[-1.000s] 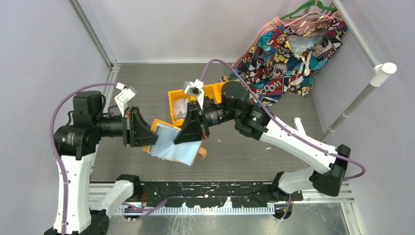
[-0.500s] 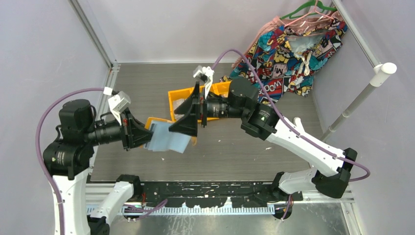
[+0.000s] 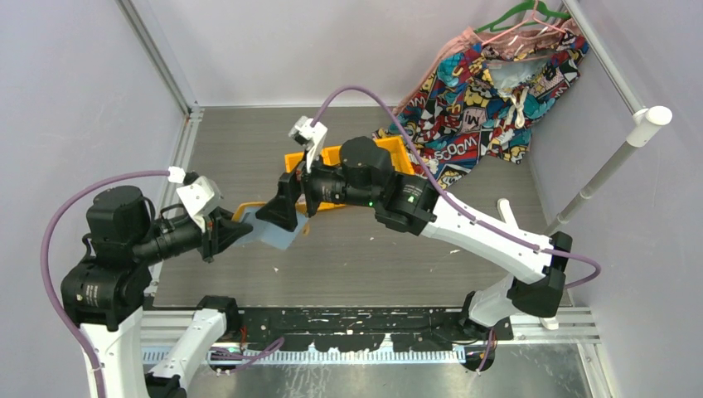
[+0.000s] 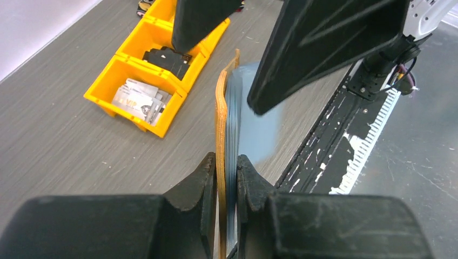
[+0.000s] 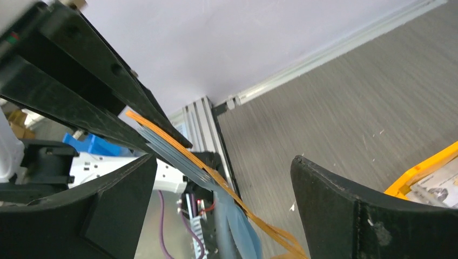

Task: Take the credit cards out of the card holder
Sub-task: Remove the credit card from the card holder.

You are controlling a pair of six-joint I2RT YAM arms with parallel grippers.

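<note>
The card holder, orange with pale blue pockets, hangs above the table with its near end pinched in my left gripper. The left wrist view shows it edge-on, the orange cover and blue pages squeezed between the left gripper. My right gripper stands wide open around the holder's free end. In the right wrist view the holder passes between the spread fingers without touching them. No credit cards can be made out; the pockets show their edges and pale blue faces.
Joined orange bin trays lie on the table: one holds a grey-white bundle, the other a chunky black object. Colourful clothing hangs on hangers at the back right. A white pole leans at the right.
My right gripper has gone from shut to wide open and swung left along the holder. The left arm has drawn back to the left, taking the holder with it.
</note>
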